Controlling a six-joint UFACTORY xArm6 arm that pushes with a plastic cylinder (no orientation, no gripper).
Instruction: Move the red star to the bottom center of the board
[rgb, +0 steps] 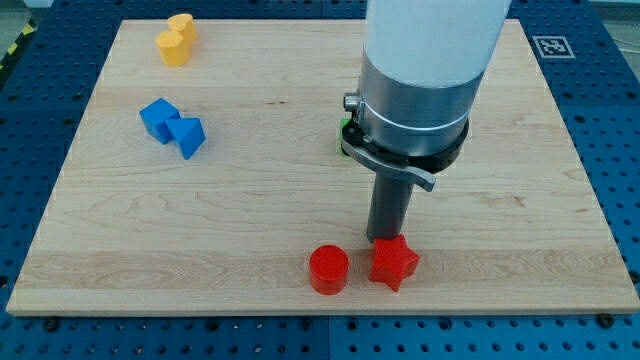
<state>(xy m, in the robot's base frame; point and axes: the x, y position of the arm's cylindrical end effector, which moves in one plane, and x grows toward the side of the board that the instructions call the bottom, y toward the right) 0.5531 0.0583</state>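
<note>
The red star (394, 263) lies near the view's bottom edge of the wooden board (300, 200), a little right of centre. My tip (384, 240) stands right at the star's upper left side, touching or nearly touching it. A red cylinder (328, 269) sits just left of the star, a small gap apart.
Two blue blocks (172, 126) sit together at the view's left. Two yellow blocks (176, 40) sit at the top left. A green block (346, 132) shows partly behind the arm's body near the centre. A marker tag (553, 45) lies off the board at top right.
</note>
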